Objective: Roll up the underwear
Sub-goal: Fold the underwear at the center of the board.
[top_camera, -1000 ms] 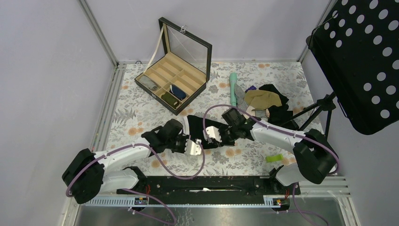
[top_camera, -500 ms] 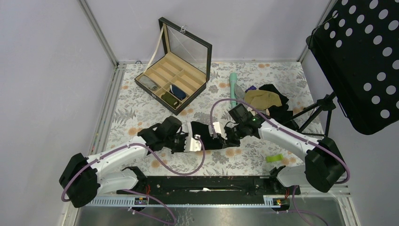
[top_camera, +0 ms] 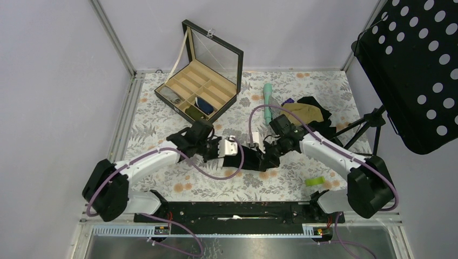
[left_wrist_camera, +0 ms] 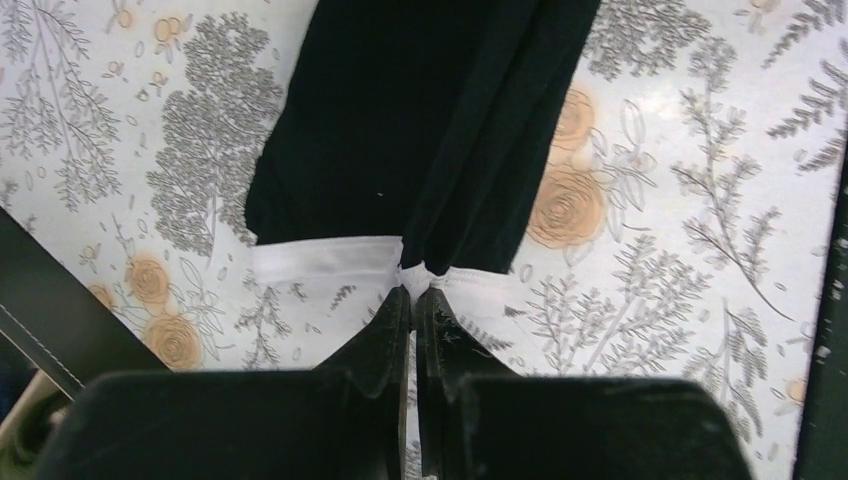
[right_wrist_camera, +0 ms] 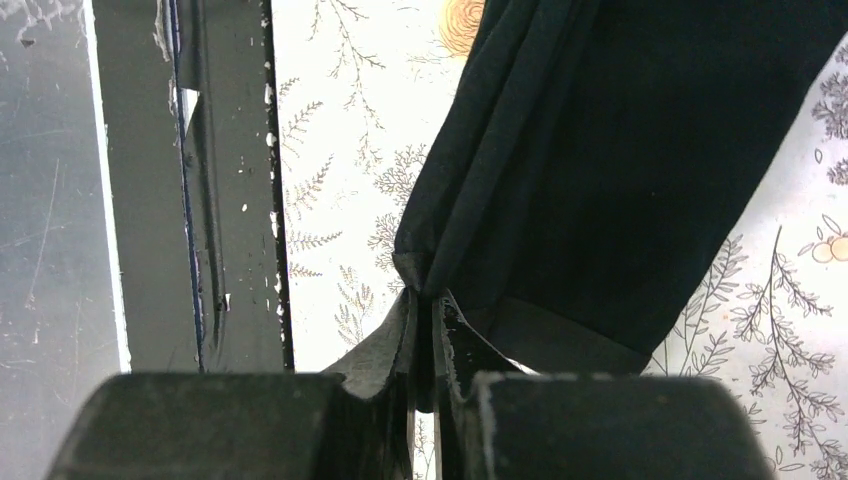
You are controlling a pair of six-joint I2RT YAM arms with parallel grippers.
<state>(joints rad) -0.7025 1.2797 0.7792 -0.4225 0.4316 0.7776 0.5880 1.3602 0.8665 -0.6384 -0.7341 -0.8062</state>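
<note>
Navy underwear point(left_wrist_camera: 400, 130) centre-frame | left gripper point(left_wrist_camera: 412, 296) pinching white waistband point(left_wrist_camera: 320, 262), right gripper point(right_wrist_camera: 424, 300) clamped on opposite edge | step: likely stretching flat | next: lay down, roll

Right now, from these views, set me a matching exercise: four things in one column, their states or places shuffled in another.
1 left gripper
2 right gripper
3 compartment box
4 tan garment

A lid open
B shut on the white waistband of the underwear
C lying at the far right
D shut on a dark fold of the cloth

Pairs: 1-B, 2-D, 3-A, 4-C
</note>
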